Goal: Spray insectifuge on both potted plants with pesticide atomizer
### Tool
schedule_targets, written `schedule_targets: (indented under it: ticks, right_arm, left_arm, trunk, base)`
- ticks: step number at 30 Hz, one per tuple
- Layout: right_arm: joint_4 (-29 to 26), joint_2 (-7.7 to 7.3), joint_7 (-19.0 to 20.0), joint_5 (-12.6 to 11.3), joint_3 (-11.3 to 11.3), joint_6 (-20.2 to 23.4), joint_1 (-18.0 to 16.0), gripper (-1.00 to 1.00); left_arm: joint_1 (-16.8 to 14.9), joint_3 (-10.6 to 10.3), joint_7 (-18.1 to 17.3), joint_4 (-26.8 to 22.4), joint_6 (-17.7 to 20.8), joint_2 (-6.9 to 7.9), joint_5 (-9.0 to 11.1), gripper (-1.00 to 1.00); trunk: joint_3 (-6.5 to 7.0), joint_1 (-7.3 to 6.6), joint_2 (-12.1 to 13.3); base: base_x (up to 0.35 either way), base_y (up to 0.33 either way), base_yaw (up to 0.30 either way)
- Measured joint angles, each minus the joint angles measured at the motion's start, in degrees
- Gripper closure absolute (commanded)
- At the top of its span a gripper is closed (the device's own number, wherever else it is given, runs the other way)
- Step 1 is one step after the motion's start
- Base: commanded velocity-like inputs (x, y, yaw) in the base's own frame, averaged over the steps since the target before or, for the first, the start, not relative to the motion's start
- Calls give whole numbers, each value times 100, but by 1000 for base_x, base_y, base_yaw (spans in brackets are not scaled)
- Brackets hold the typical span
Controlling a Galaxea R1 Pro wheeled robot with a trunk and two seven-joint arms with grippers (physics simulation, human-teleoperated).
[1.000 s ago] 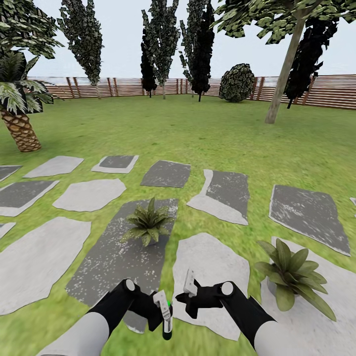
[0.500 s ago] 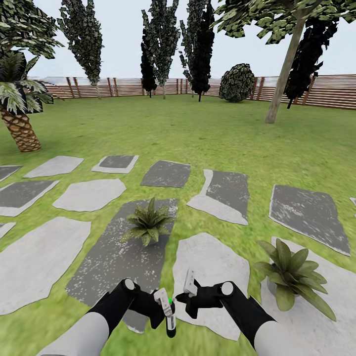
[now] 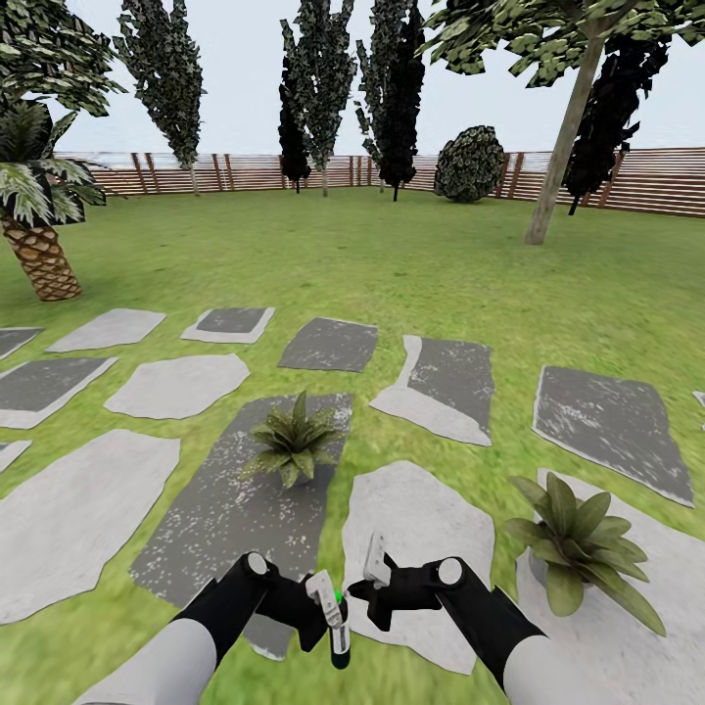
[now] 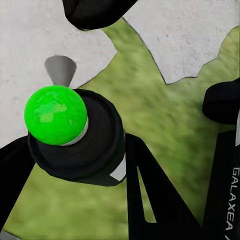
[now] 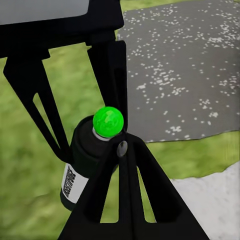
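Observation:
The pesticide atomizer point(image 3: 339, 638), a dark bottle with a bright green cap and a white label strip, hangs low in front of me with my left gripper point(image 3: 328, 609) shut on it. The left wrist view looks down on the atomizer point(image 4: 75, 145), with a black finger on each side of it. My right gripper point(image 3: 373, 571) is shut and empty just right of the bottle; in its wrist view the atomizer point(image 5: 82, 160) sits right behind the closed fingertips. One potted plant point(image 3: 292, 446) stands on a dark stepping stone ahead. The other potted plant point(image 3: 578, 546) is at the right on a pale stone.
Flat grey and dark stepping stones point(image 3: 421, 519) lie across the lawn point(image 3: 392, 264). A palm trunk point(image 3: 44, 259) stands at the left and a slim tree trunk point(image 3: 558, 157) at the back right. A brown slatted fence point(image 3: 646, 181) and a round bush point(image 3: 470, 164) close the far side.
The atomizer in my left gripper has shifted slightly right, toward the right gripper. The right arm and the plants have not moved.

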Motion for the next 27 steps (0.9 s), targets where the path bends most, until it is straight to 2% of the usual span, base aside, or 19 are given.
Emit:
schedule_targets:
  ticks: [21, 24, 27]
  right_arm:
    - [7, 0, 0, 9, 0, 0, 0, 100]
    - [7, 0, 0, 9, 0, 0, 0, 100]
    - [7, 0, 0, 7, 0, 0, 0, 100]
  left_arm:
    - [2, 6, 1, 0, -6, -36, 16, 100]
    - [2, 4, -6, 0, -7, -37, 267, 100]
    - [2, -1, -9, 0, -9, -30, 369, 100]
  trunk:
    - [0, 0, 0]
    - [0, 0, 0]
    - [0, 0, 0]
  base:
    - [0, 0, 0]
    - [0, 0, 0]
    - [0, 0, 0]
